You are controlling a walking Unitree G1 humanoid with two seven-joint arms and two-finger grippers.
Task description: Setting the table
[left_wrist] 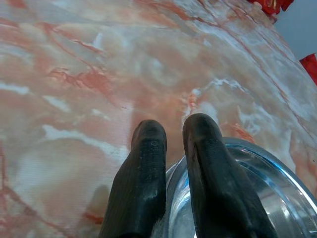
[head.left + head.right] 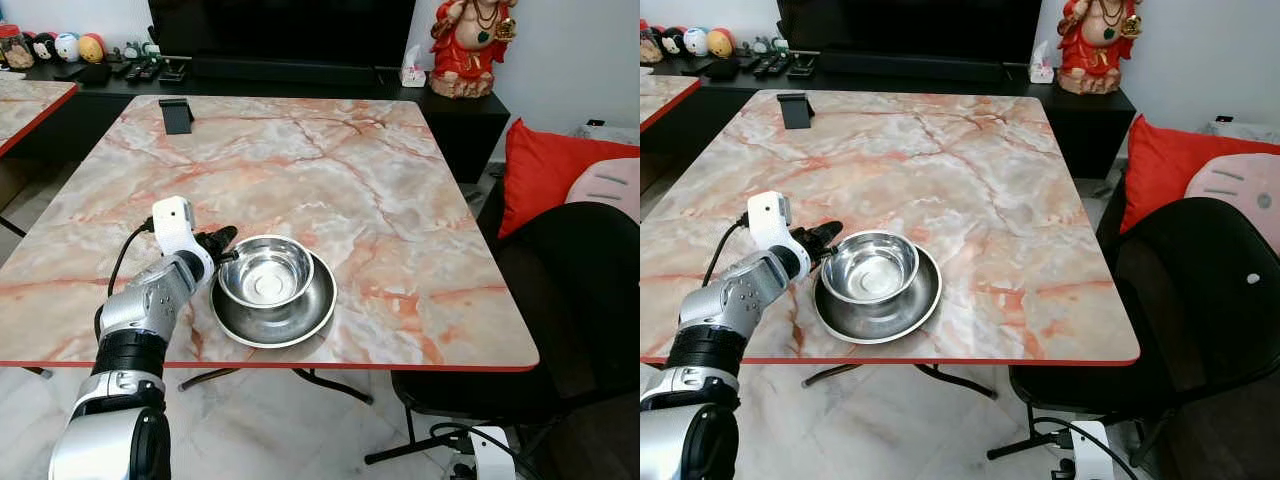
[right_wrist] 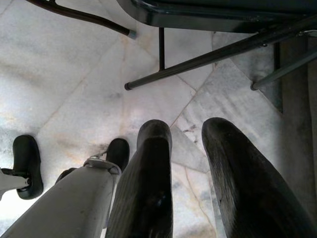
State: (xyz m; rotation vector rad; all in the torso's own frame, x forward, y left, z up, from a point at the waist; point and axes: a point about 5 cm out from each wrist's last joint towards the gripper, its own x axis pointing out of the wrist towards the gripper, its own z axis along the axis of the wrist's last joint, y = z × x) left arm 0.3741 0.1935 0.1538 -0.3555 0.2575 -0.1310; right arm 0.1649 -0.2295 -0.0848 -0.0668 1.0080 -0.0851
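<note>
Left gripper (image 1: 173, 148) straddled the far-left rim of the steel bowl (image 2: 266, 272), one finger inside, one outside; likely to steady or shift it. Bowl sat nested in a steel plate (image 2: 300, 325) near the marble table's (image 2: 330, 170) front edge. Left arm reached forward, elbow bent. Right gripper (image 3: 188, 163) hung idle, fingers parted, over the floor.
</note>
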